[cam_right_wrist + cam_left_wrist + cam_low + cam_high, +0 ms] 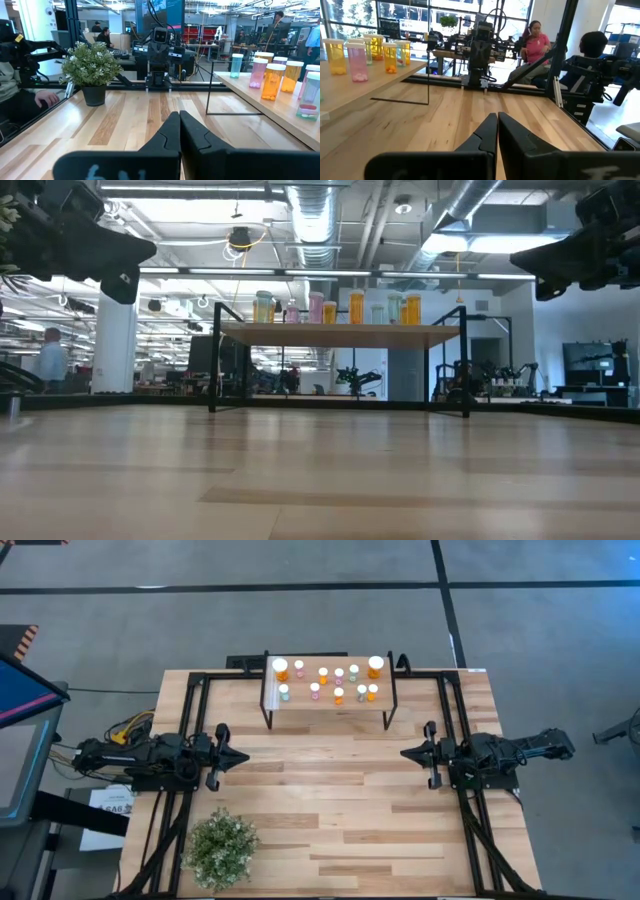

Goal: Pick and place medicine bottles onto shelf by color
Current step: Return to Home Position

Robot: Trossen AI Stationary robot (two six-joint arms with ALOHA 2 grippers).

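I count eleven medicine bottles (338, 694) from above, all standing on the shelf (272, 700) in a back row of six and a front row of five. The two bigger orange ones (281, 668) sit at the ends of the back row, and the rest are small, a mix of orange, teal-green and pink. There is one shelf, at the far middle of the bench (330, 800), and one potted plant (221, 848) at the near left corner.

There are two arms, both low over the bench and well apart from the shelf. The left pincer (238, 755) is at the left side and the right pincer (408, 752) at the right, with their tips facing each other across bare wood. Both are closed and hold nothing. Each wrist view shows the fingers pressed together with only a thin seam between them.

The top view gives the full cap count but hides most of the bodies. The low view shows the bodies side-on in one overlapping line on the plank, so I can separate only about nine there. The left wrist view catches only part of the shelf's row, and a seated person (535, 40) in the room beyond. The right wrist view shows the plant side-on and a hand (45, 97) off the bench edge, neither visible in the left one.
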